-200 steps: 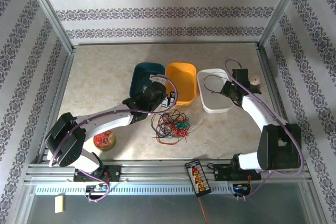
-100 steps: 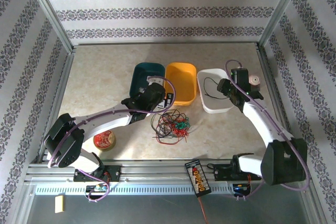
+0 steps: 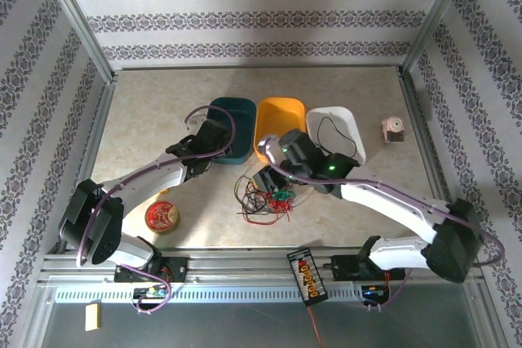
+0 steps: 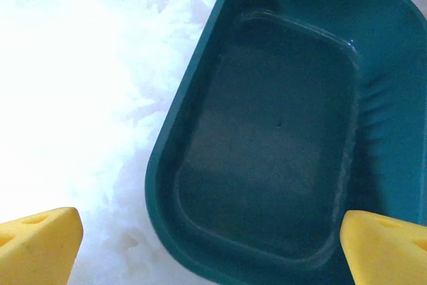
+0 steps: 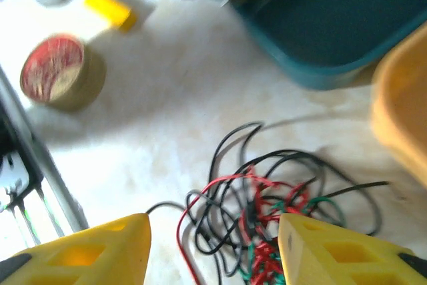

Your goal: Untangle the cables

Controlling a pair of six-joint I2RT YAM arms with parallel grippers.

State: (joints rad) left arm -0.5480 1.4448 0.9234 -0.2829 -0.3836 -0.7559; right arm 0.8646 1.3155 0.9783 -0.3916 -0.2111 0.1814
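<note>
Nearest us, the cables lie in a black, red and green tangle on the worktop. They sit below our right claw, whose fingers stand apart, gripping nothing. Farther back, our left claw gapes wide over the teal bin. One black wire rests in the white bin.

text: none legible | red round tin: lid marking possibly print, too blurred to read
</note>
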